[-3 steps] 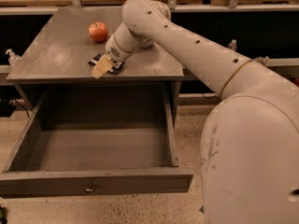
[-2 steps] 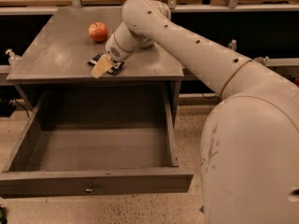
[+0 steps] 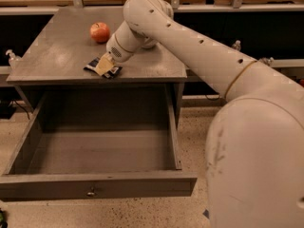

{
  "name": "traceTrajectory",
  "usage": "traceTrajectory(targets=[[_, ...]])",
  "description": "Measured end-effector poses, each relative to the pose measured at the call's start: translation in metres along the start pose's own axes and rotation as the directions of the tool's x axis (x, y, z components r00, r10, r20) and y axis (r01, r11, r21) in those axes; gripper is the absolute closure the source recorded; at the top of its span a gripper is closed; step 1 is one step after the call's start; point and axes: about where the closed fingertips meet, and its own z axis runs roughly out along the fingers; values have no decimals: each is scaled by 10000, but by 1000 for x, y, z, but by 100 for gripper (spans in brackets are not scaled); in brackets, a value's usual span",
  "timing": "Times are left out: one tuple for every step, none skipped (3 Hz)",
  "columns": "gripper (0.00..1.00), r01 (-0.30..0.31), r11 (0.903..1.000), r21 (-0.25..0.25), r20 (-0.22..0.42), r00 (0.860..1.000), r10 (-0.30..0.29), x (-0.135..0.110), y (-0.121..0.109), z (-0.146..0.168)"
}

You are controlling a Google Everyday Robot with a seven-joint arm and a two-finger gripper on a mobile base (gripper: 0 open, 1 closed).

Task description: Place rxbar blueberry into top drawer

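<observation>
**Hand position.** The hand [image 3: 105, 64] is down at the surface of the desk [image 3: 57, 46], close to the front edge and directly on top of the snack bar [image 3: 91, 66]. The arm [image 3: 190, 37] reaches it from the right rear, across the desk top.

**Hand state.** The hand covers the middle of the snack bar, and only the dark wrapper ends show on either side of it. Whether the hand is open or closed, and whether it has hold of the bar, cannot be told from this view.

**Snack bar position.** The bar lies flat on the desk, just behind the front edge. Its long axis runs roughly left to right, close to parallel with that edge. The apple [image 3: 99, 32] sits further back, well apart from the bar.

**Governing relation.** The top drawer [image 3: 95, 184] stands pulled out, and its open cavity lies below and forward of the bar, toward the camera. Nothing is visible inside it.

**Assessment.** The task appears to be at the grasp step, as the bar is not yet in the drawer. The transfer would call for a lift, a forward move past the desk edge, then a descent. The bar's long axis already follows the drawer's width, so no rotation should be needed
</observation>
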Motion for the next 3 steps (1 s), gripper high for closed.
traceTrajectory(targets=[[100,1399,9892,-439,1448,9806,-1323,-7,49,-66],[100,2311,9711,-602,2946,9336,-2039,-17,87,-131],[100,2589,9659,-48,3176,9163,-2440,4,74,-161]])
